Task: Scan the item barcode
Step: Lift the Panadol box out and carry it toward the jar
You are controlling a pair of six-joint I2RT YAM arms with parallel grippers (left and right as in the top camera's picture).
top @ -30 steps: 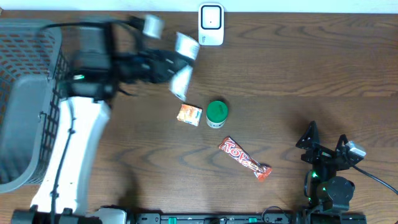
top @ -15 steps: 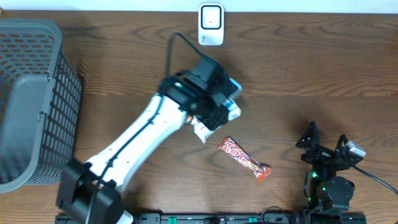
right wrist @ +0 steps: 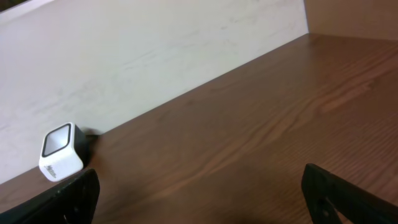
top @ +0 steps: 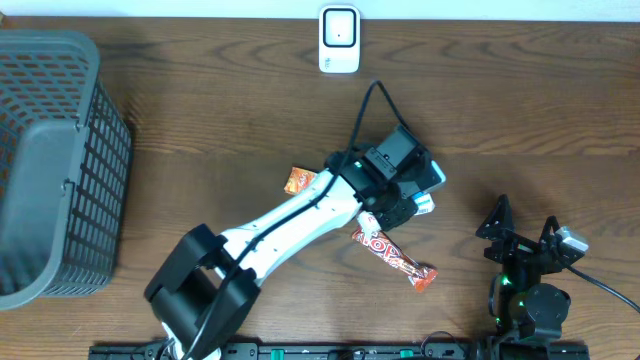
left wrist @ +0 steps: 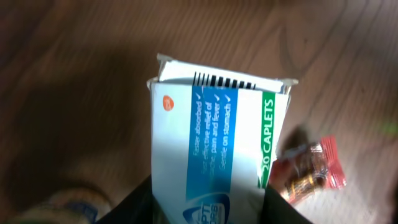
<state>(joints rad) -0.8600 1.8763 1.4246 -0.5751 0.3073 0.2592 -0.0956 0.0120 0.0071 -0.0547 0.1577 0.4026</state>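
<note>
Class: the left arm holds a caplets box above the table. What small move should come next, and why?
Probably lower the caplets box onto the bare table beside the candy bar. The left gripper grips it. A second ago it was up near the scanner and has swung away since, so the scan seems done, though unconfirmed.
</note>
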